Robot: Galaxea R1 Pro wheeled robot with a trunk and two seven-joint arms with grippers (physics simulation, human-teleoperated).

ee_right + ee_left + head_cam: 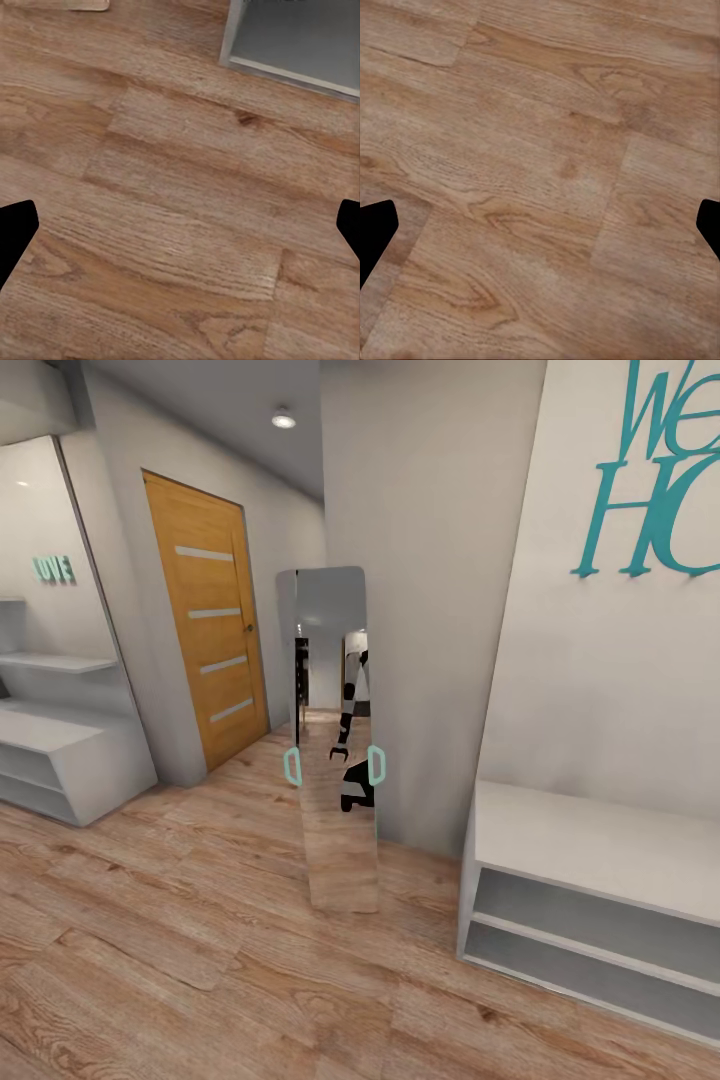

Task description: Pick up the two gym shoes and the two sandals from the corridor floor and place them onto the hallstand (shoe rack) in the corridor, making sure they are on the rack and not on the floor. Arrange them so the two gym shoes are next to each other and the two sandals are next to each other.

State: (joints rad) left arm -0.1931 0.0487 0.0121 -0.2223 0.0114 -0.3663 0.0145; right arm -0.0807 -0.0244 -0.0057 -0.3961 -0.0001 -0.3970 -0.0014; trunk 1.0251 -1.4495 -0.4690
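Head view: corridor with light brown wood-grain plank floor [180, 950], grain and knots clearly rendered, matte grey walls. At the far left stands the hallstand [60, 755], light grey, flat-topped low base with open shelf slots and a floating shelf on its tall back panel; teal "LOVE" lettering [53, 568] sits on the wall above it. At the right, a plain low grey bench [590, 890] with two open shelf slots stands against the wall under large teal script letters [655, 470]. Between them, a tall narrow mirror [335, 740] with rounded top corners and small teal clips leans at the wall corner, reflecting a dark robot shape. An orange-brown wooden door [210, 625] with four pale horizontal insets is set in the left wall. Left wrist view: the left pincer [540, 229] hangs over bare planks, black fingertips wide apart, nothing between them. Right wrist view: the right pincer [180, 229] is likewise spread apart over the floor, near the grey bench's lower edge.
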